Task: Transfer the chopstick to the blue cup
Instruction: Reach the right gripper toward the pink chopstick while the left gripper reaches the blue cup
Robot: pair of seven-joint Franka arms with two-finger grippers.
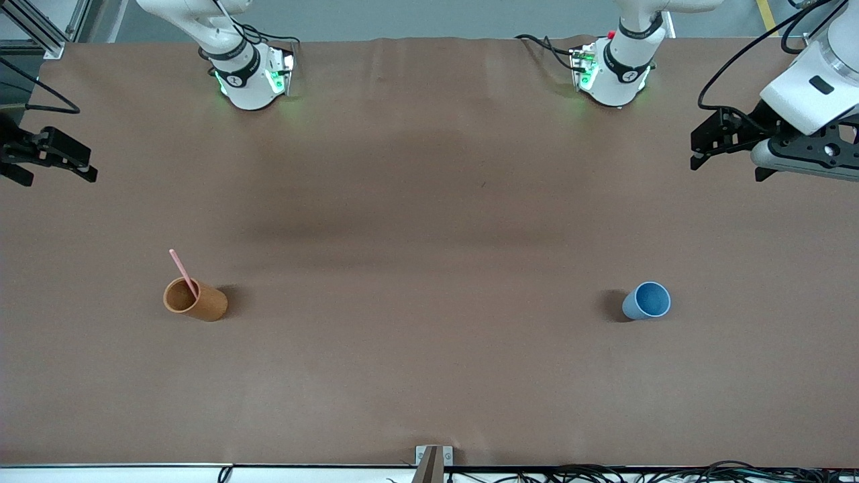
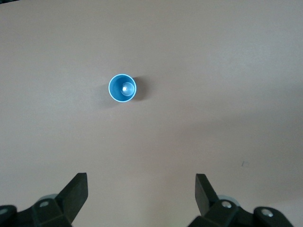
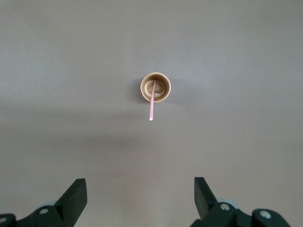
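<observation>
Both arms wait high, one at each end of the table [image 1: 429,376]. The left gripper [image 2: 141,194] hangs open and empty; the right gripper [image 3: 140,196] too. The chopstick [image 1: 182,271] leans in the orange cup [image 1: 196,300] toward the right arm's end. The blue cup [image 1: 647,300] stands well apart, toward the left arm's end.
</observation>
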